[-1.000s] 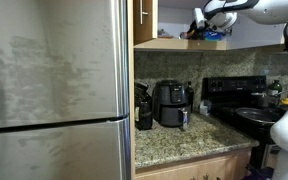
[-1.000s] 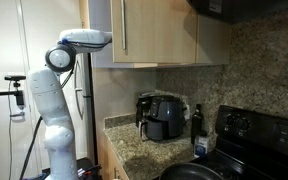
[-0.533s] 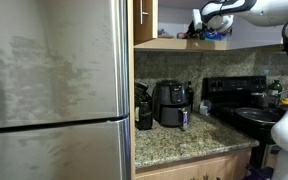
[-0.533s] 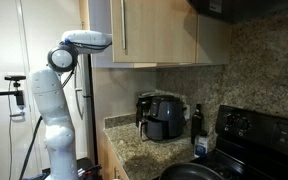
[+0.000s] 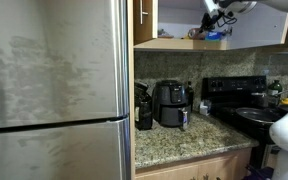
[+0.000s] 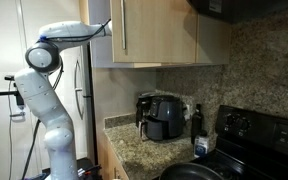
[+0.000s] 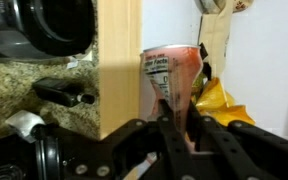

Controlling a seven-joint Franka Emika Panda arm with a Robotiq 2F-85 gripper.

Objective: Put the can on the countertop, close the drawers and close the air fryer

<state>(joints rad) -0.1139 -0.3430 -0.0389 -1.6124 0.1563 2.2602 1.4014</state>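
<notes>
The can (image 7: 171,80) is gripped on its side between the dark fingers (image 7: 199,135) of the tool (image 7: 181,128), which is closed on one end. It is held high at the upper cabinet, just beside a pale wooden panel (image 7: 119,60), and a yellow packet (image 7: 216,102) is seen behind it. In both exterior views the arm (image 6: 69,32) is stretched up to cabinet level. The air fryer (image 5: 171,103) stands well below on the granite counter (image 5: 189,140); whether its basket is pushed in cannot be told

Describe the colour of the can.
The can is pinkish-red with a white label; best in the wrist view.
</notes>
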